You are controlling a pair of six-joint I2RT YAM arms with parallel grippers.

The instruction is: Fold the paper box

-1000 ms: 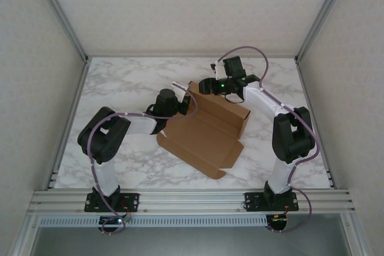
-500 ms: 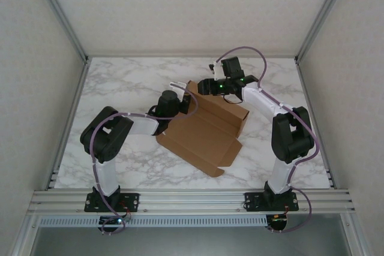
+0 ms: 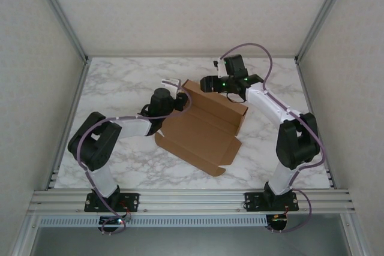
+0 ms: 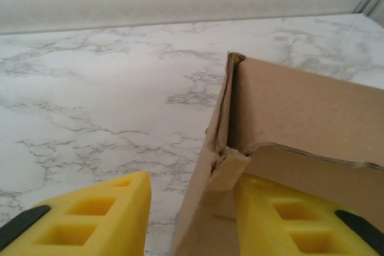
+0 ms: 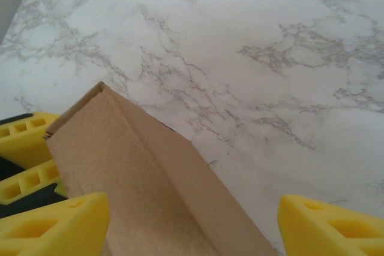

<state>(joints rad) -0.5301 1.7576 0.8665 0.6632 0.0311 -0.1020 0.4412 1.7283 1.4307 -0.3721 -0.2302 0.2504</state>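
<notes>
The paper box [image 3: 201, 133] is a brown cardboard sheet lying partly folded mid-table, its far wall raised. My left gripper [image 3: 180, 98] is at the box's far left corner. In the left wrist view its jaws [image 4: 191, 189] are open astride the upright corner wall [image 4: 300, 106]; the right finger touches the cardboard and the left one stands clear of it. My right gripper [image 3: 207, 84] hovers over the same far wall. It is wide open [image 5: 192, 208], with the cardboard wall [image 5: 132, 178] beneath and between its fingers, untouched. The left gripper's yellow fingers [image 5: 27, 133] show beyond the corner.
The marble table [image 3: 120, 82] is bounded by an aluminium frame [image 3: 192, 197] along its near edge and posts at the back corners. A loose flap [image 3: 231, 155] of the box sticks out toward the near right.
My left gripper has opened and let go of the box's corner wall. The right gripper has opened wider and shifted slightly back. The box has barely moved.
</notes>
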